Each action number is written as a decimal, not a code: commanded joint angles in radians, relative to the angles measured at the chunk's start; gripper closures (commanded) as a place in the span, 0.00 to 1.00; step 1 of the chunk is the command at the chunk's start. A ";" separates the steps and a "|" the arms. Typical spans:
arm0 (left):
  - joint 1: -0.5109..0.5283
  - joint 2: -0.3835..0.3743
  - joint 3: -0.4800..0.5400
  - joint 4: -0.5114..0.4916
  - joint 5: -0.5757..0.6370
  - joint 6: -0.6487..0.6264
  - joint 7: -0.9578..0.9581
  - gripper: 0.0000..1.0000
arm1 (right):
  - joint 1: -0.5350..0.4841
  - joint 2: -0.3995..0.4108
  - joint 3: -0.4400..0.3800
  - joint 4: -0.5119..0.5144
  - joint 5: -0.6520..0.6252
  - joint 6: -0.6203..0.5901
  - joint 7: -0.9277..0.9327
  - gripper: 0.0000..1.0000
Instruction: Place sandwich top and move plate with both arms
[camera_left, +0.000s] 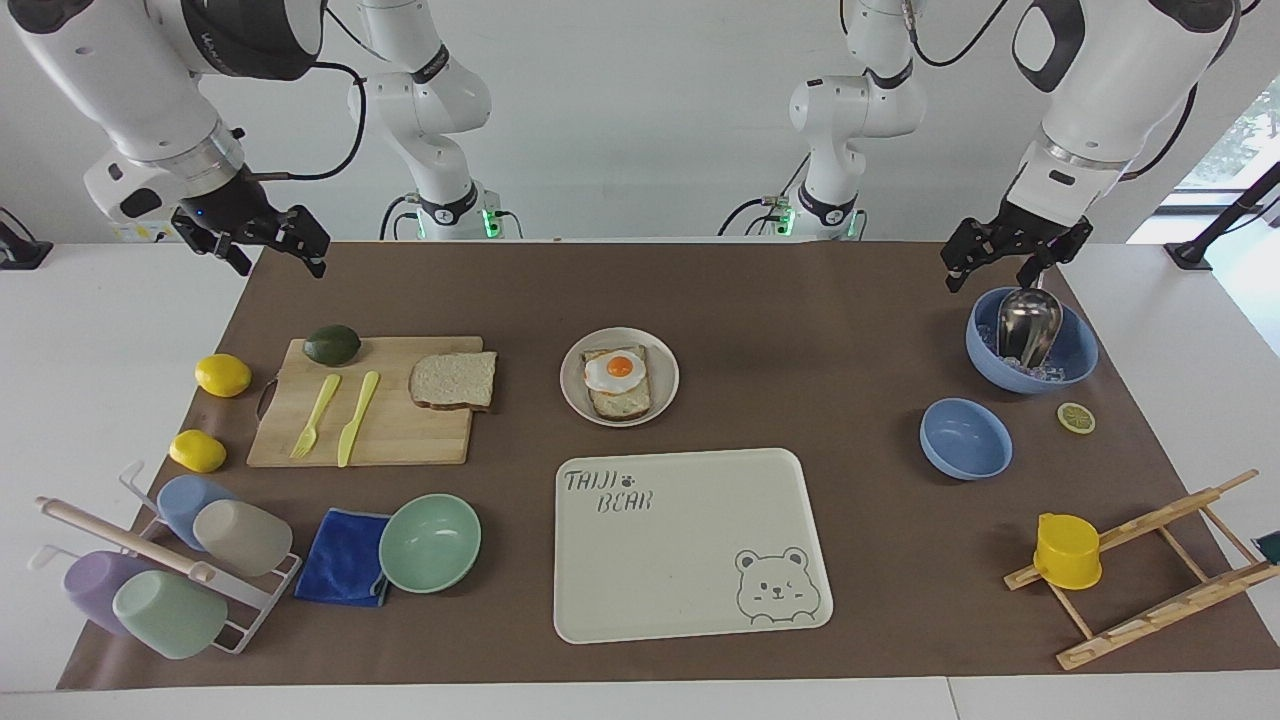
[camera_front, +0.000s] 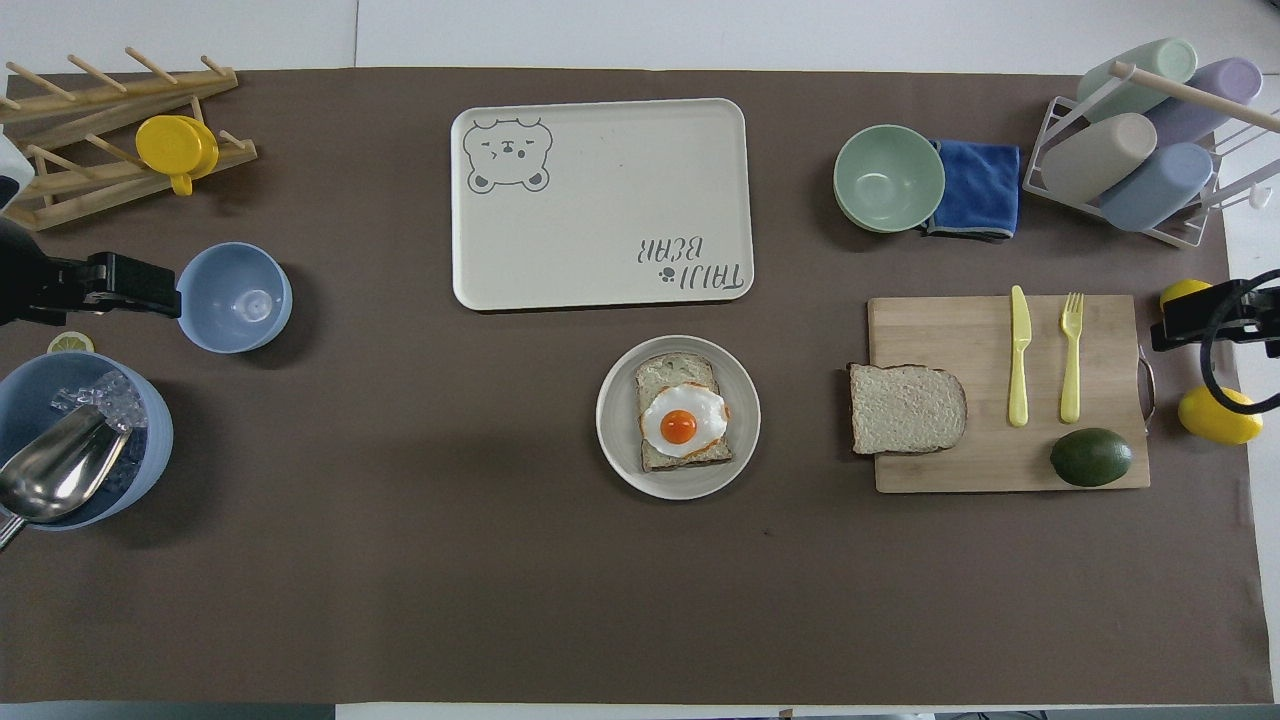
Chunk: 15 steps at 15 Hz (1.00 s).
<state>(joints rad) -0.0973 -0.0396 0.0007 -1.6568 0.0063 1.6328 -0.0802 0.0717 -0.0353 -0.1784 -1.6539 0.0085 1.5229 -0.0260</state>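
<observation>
The sandwich top (camera_left: 453, 380) (camera_front: 907, 408), a plain bread slice, lies on the wooden cutting board (camera_left: 400, 440) at the edge toward the table's middle. The round plate (camera_left: 572, 390) (camera_front: 615, 440) sits mid-table and carries a bread slice topped with a fried egg (camera_left: 619, 372). My right gripper (camera_left: 280, 262) hangs open and empty in the air by the cutting board. High by the small blue bowl, next to the big blue bowl (camera_left: 1075, 360) of ice with a metal scoop, my left gripper (camera_left: 990, 278) is open and empty too. Both arms wait.
The cream bear tray (camera_left: 690, 560) lies farther from the robots than the plate. An avocado (camera_left: 332, 344), yellow fork and knife share the board; two lemons (camera_left: 222, 375) lie beside it. There are also a mint bowl (camera_left: 430, 542), blue cloth, cup rack, small blue bowl (camera_left: 965, 438), lemon slice and wooden rack with yellow cup (camera_left: 1067, 551).
</observation>
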 joint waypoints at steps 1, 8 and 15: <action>0.011 -0.006 -0.008 -0.003 0.018 -0.004 -0.001 0.00 | -0.010 0.012 0.007 0.025 -0.002 -0.018 -0.015 0.00; 0.011 -0.008 -0.007 -0.005 0.018 -0.008 0.000 0.00 | -0.003 0.012 0.007 0.023 0.002 -0.017 -0.011 0.00; 0.011 -0.008 -0.007 -0.005 0.018 -0.007 0.000 0.00 | 0.000 0.008 0.007 0.003 0.004 -0.018 -0.009 0.00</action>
<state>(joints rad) -0.0971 -0.0396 0.0012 -1.6568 0.0063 1.6325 -0.0801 0.0752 -0.0265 -0.1756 -1.6527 0.0084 1.5208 -0.0260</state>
